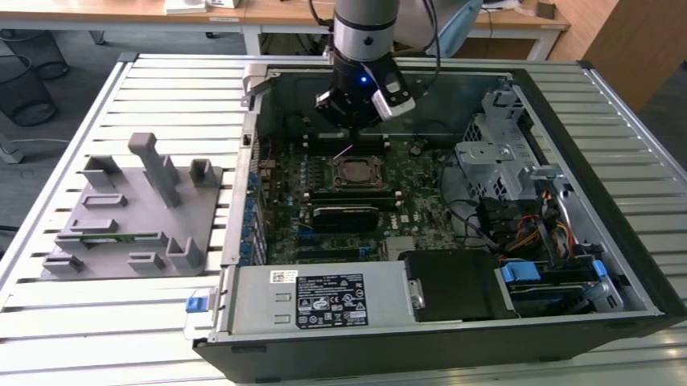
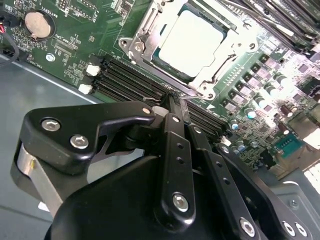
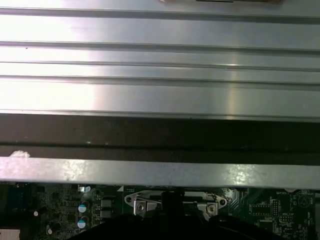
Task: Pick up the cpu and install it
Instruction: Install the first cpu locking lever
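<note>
One square silvery cpu (image 2: pixel 192 42) seated in metal socket, black fingers (image 2: pixel 172 107) together, empty.

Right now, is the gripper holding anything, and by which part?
Nothing is held. In the second wrist view the gripper is shut and empty above the motherboard, while the cpu sits in its socket.

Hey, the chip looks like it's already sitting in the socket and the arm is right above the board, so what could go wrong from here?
1. The cpu lies in its socket with a retention lever still raised, so a nudge might shift it.
2. The end effector hangs close over the memory slots beside the socket; a low move could scrape them.
3. Inside the computer case, the drive cage stands nearby.
</note>
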Action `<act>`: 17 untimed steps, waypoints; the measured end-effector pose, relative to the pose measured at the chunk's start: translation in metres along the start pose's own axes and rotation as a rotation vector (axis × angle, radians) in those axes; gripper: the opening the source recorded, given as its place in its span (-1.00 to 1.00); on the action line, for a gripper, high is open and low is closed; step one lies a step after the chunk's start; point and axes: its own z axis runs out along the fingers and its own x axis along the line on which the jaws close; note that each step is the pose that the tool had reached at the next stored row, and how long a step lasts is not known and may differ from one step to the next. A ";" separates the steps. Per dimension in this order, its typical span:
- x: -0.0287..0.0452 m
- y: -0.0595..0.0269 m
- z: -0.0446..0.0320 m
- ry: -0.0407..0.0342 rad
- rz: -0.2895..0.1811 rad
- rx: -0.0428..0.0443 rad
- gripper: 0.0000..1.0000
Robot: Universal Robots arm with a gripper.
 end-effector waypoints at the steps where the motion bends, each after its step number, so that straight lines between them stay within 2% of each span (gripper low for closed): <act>1: -0.0006 0.0001 0.0008 0.0000 0.000 0.0000 -0.79; 17: -0.0123 0.0008 0.0136 0.0001 -0.002 0.0001 -0.79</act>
